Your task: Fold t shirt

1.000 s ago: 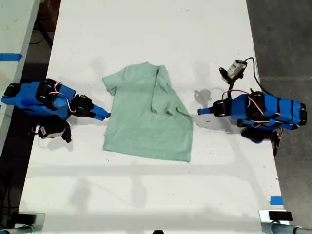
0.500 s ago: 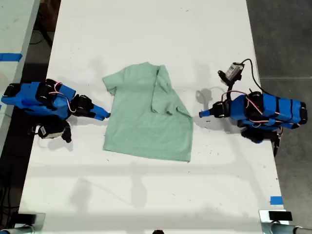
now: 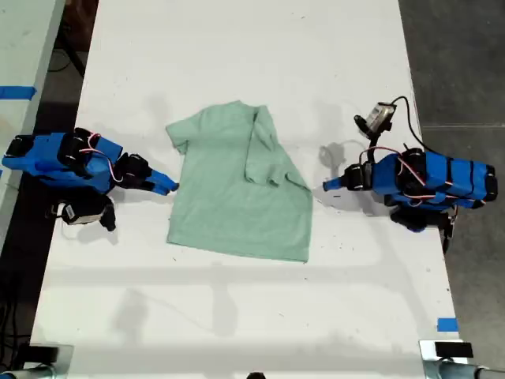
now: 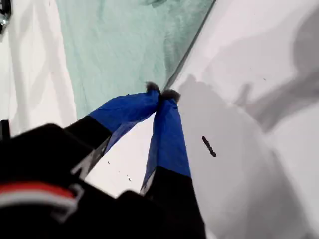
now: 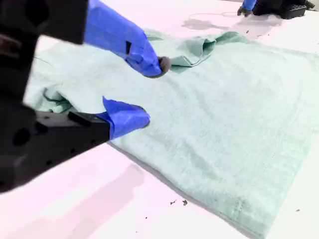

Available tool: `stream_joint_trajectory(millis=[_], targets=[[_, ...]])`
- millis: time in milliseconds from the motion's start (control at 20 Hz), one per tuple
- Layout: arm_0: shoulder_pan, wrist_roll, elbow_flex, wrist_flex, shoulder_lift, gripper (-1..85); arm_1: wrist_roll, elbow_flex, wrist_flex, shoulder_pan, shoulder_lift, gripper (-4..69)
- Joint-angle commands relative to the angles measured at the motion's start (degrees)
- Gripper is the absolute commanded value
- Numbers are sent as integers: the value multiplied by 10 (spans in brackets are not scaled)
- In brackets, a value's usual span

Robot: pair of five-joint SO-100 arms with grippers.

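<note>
Sitting flat mid-table, t shirt (image 3: 238,188) has one side folded; folded sleeve lies toward my first gripper (image 4: 162,94), closed empty at the side edge. My second gripper (image 5: 144,92) open, clear of the folded side.

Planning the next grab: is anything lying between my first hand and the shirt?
Nothing visible does. My first hand, shut, sits just off the shirt on the exterior view's right, with only bare table between them.
</note>
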Motion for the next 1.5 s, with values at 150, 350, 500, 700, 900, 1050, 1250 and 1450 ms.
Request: stream_joint_trajectory(millis=[150, 350, 500, 700, 900, 1050, 1250, 1450], targets=[[-8, 7, -1, 1, 4, 128, 9, 30, 3, -1, 11, 15], [-8, 8, -1, 1, 4, 128, 8, 30, 3, -1, 11, 15], [-8, 8, -1, 1, 4, 128, 10, 29, 3, -3, 11, 15], [-8, 8, -1, 1, 4, 128, 7, 27, 3, -6, 11, 15], [-8, 8, -1, 1, 4, 128, 5, 25, 3, -10, 11, 15], [-8, 8, -1, 1, 4, 128, 4, 25, 3, -10, 11, 15], [-8, 8, -1, 1, 4, 128, 8, 25, 4, -11, 11, 15], [-8, 8, -1, 1, 4, 128, 9, 25, 4, -11, 11, 15]])
